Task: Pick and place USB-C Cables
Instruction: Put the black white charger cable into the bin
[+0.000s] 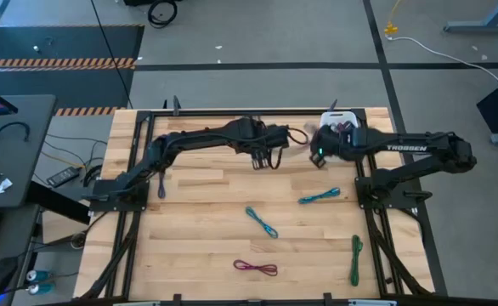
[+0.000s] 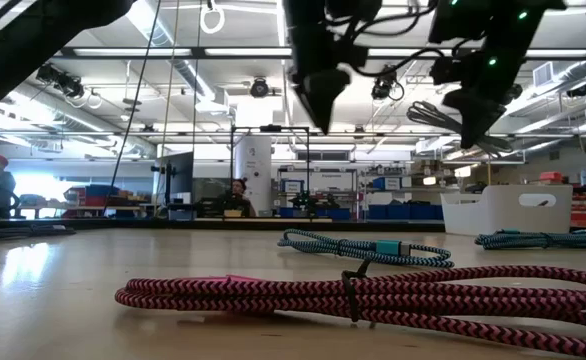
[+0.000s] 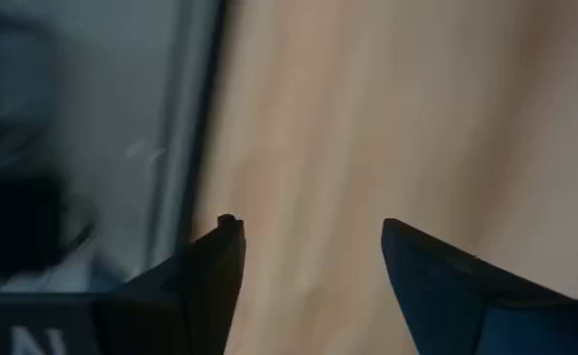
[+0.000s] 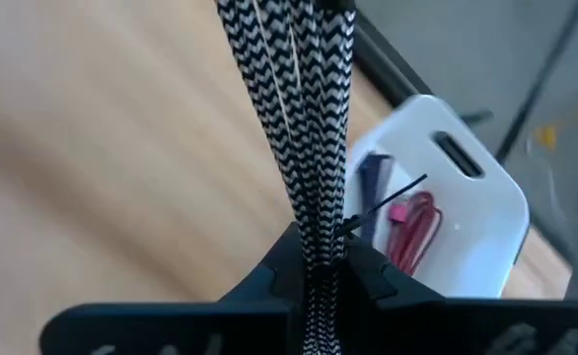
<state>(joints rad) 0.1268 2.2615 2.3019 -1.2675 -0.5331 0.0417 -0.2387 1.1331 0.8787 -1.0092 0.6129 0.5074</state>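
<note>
My right gripper (image 4: 319, 281) is shut on a grey black-and-white braided cable bundle (image 4: 289, 108), raised near the table's far edge beside the white bin (image 1: 334, 119). A red cable (image 4: 412, 232) and a dark purple one (image 4: 373, 182) lie in the bin. My left gripper (image 3: 309, 261) is open and empty, raised just left of the right one (image 1: 270, 157). Lying flat on the table are a teal cable (image 1: 319, 196), a light blue one (image 1: 262, 222), a maroon one (image 1: 256, 268), a green one (image 1: 355, 259) and a purple one (image 1: 161, 185). My right gripper pinches the grey bundle between its two fingers, right beside the black tie (image 4: 353, 222) that binds it. The fingers point down across the strands, which stick out on both sides of them. The low view shows the bundle (image 2: 443, 118) lifted clear of the table.
The bin (image 2: 508, 210) stands at the far edge, toward the right. The arms' black frames run along the left and right edges (image 1: 376, 229). Bare wood lies between the scattered cables. A person sits far off in the room (image 2: 238, 198).
</note>
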